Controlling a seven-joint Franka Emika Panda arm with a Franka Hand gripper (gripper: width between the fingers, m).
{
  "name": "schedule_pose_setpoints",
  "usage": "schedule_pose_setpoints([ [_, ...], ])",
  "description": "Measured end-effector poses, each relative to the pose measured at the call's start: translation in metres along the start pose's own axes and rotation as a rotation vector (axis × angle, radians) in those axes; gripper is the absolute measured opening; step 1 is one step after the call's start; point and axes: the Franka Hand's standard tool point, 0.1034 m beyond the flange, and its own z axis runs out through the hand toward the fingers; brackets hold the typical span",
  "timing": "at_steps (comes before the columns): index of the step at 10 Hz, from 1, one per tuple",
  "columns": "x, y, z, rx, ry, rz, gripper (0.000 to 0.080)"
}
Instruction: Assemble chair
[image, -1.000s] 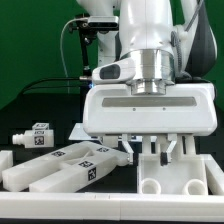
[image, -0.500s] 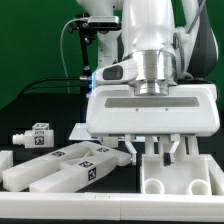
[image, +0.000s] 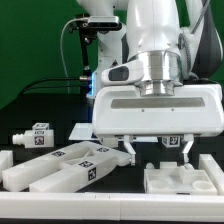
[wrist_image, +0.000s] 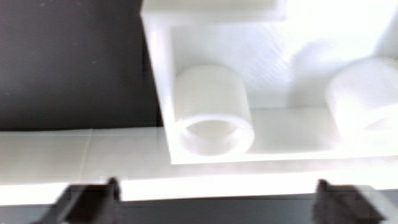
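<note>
The gripper hangs just above a chair part, fingers spread wide (holding nothing); bars lie well apart.

Robotics lab: green backdrop, black tabletop, tag-marked white parts.
</note>
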Motion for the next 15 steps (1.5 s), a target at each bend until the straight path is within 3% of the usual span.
schedule_pose_setpoints([
  [1, 0.0, 0.0, 0.0, 0.0, 0.0, 0.0, 0.0623],
  [3, 0.004, -0.001, -0.002, 0.004, -0.01, 0.001, 0.0644],
  [6, 0.016, -0.003, -0.004, 0.028, -0.115, 0.018, 0.0649],
  [8, 0.017, 0.002, -0.002, 0.026, -0.119, 0.017, 0.0649],
  [11, 0.011, 0.001, -0.003, 0.055, -0.295, 0.024, 0.0649],
  [13, -0.005, 0.019, -0.027, 0.058, -0.52, 0.08, 0.0649],
  [14, -0.001, 0.018, -0.036, 0.064, -0.589, 0.101, 0.0649],
  [15, 0.01, 0.017, -0.035, 0.063, -0.545, 0.096, 0.0649],
])
